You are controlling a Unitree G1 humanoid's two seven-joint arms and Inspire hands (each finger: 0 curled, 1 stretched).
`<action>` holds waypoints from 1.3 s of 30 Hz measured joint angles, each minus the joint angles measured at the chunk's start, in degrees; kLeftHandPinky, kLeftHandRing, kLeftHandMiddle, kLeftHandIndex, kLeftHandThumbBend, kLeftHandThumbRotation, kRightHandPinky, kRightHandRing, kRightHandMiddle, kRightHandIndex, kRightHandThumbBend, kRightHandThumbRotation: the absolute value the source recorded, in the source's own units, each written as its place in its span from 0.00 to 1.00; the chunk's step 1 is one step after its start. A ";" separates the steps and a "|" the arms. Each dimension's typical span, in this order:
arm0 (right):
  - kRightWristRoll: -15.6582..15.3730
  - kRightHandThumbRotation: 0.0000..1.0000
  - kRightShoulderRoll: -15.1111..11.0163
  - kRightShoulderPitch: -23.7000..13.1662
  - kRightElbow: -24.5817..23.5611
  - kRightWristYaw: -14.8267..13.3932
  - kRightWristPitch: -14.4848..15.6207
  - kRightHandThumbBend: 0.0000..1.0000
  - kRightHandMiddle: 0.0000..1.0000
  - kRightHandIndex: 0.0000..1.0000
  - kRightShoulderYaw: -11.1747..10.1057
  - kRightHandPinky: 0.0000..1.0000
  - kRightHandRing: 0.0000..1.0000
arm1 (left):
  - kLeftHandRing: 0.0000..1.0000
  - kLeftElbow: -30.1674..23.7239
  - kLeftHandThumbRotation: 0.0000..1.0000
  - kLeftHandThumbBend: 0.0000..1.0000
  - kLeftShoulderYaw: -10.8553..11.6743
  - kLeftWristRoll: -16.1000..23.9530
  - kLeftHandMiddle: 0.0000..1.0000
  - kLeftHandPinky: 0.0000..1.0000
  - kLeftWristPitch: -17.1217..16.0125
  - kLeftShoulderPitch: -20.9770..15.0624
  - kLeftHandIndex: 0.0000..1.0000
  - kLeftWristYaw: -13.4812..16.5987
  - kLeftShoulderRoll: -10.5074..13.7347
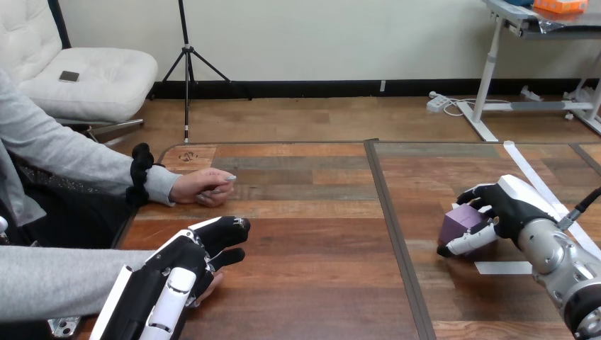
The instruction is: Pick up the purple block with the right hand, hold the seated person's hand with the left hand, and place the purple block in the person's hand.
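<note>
Purple block [459, 221] on table [319, 283], long axis unclear; right hand [509, 204] curled round.

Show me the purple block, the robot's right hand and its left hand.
purple block [457, 223]: head view, its front face.
right hand [507, 205]: head view, its black back.
left hand [188, 255]: head view, its black back.
</note>
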 measured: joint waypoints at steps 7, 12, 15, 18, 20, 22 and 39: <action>-0.05 0.17 0.20 0.00 0.00 -0.01 0.01 0.98 0.80 0.78 0.04 0.64 0.76 | 0.84 0.00 0.83 0.45 0.01 -0.07 0.79 0.81 0.00 0.00 0.71 -0.08 0.02; -0.19 0.19 0.20 0.00 0.00 -0.19 0.13 0.99 0.78 0.78 0.18 0.59 0.73 | 0.83 0.00 0.82 0.44 0.00 -0.08 0.78 0.81 0.00 0.00 0.71 -0.23 0.00; -0.20 0.20 0.21 0.00 0.00 -0.21 0.41 0.99 0.77 0.78 0.21 0.55 0.71 | 0.82 0.00 0.80 0.44 0.00 -0.10 0.78 0.80 0.00 0.00 0.71 -0.25 -0.01; -0.20 0.21 0.25 0.00 0.00 -0.28 0.80 0.99 0.76 0.78 0.22 0.52 0.69 | 0.82 0.03 0.78 0.44 0.00 -0.17 0.78 0.78 -0.04 0.00 0.70 -0.29 -0.01; -0.22 0.21 0.25 -0.02 -0.01 -0.35 0.91 0.98 0.75 0.78 0.24 0.50 0.67 | 0.82 0.09 0.76 0.44 0.00 -0.39 0.78 0.77 -0.16 0.00 0.71 -0.41 -0.01; -0.23 0.22 0.25 -0.03 -0.01 -0.35 1.11 0.98 0.75 0.78 0.26 0.50 0.67 | 0.82 0.14 0.72 0.44 0.00 -0.79 0.78 0.77 -0.21 -0.01 0.71 -0.58 0.00; -1.47 0.20 0.46 -0.49 -0.02 -0.36 2.84 0.95 0.73 0.76 1.66 0.52 0.67 | 0.86 0.14 0.43 0.40 0.35 -4.59 0.80 0.86 1.09 0.00 0.71 -1.94 0.09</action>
